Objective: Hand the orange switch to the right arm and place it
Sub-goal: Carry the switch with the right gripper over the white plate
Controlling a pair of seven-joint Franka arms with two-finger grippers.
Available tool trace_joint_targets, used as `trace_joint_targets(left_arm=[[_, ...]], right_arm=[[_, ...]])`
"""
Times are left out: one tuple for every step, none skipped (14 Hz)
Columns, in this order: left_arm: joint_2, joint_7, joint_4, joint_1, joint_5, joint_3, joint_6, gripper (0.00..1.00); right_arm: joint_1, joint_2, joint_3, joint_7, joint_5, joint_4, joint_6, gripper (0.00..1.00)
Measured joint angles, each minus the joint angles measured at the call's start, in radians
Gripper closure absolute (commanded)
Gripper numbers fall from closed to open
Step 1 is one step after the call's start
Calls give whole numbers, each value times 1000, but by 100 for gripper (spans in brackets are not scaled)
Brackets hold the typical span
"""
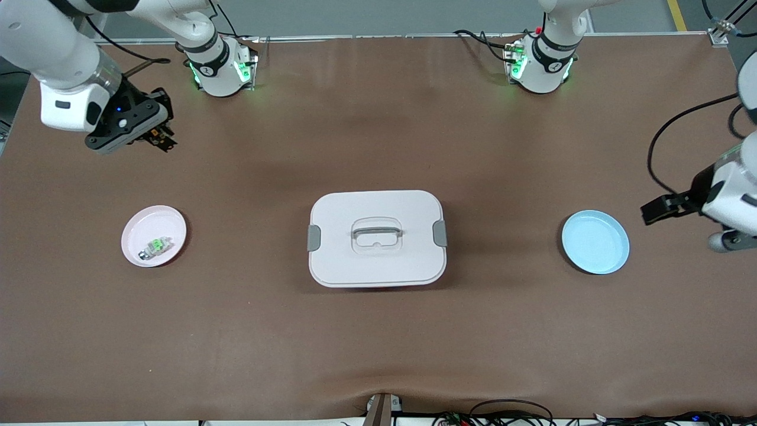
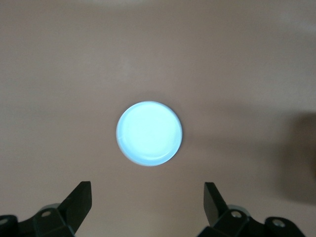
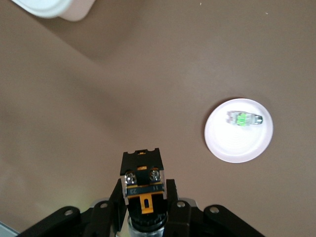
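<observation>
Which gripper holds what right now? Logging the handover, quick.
Left gripper: open, empty, over the round light-blue plate.
Right gripper: shut on the small black-and-orange switch.

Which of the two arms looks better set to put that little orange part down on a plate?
The right. Its gripper is shut on the orange switch, above the table near the pink plate. The left gripper hangs open over the blue plate, holding nothing.
</observation>
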Motion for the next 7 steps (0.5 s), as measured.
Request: trace_joint_targets(left_arm=[[-22, 38, 0, 18, -15, -1, -22, 0], [-47, 66, -1, 32, -36, 0, -37, 0], [-73, 85, -8, 38, -52, 3, -48, 0], [-103, 96, -23, 36, -61, 13, -57, 0], [-136, 100, -49, 22, -69, 33, -61, 0], [-172, 100, -84, -12, -76, 74, -64, 0], [-207, 100, -122, -61, -81, 131, -65, 0]], right_arm=[[-6, 0, 0, -40, -28, -9, 19, 100], [-10, 0, 0, -76, -51, -18, 39, 100], [-17, 1, 1, -110, -66, -29, 62, 100], [-29, 2, 1, -150, -75, -38, 85, 100], [-48, 6, 1, -197, -78, -49, 111, 100], [-74, 14, 1, -258, -79, -59, 144, 100], [-103, 28, 1, -324, -80, -68, 179, 100]])
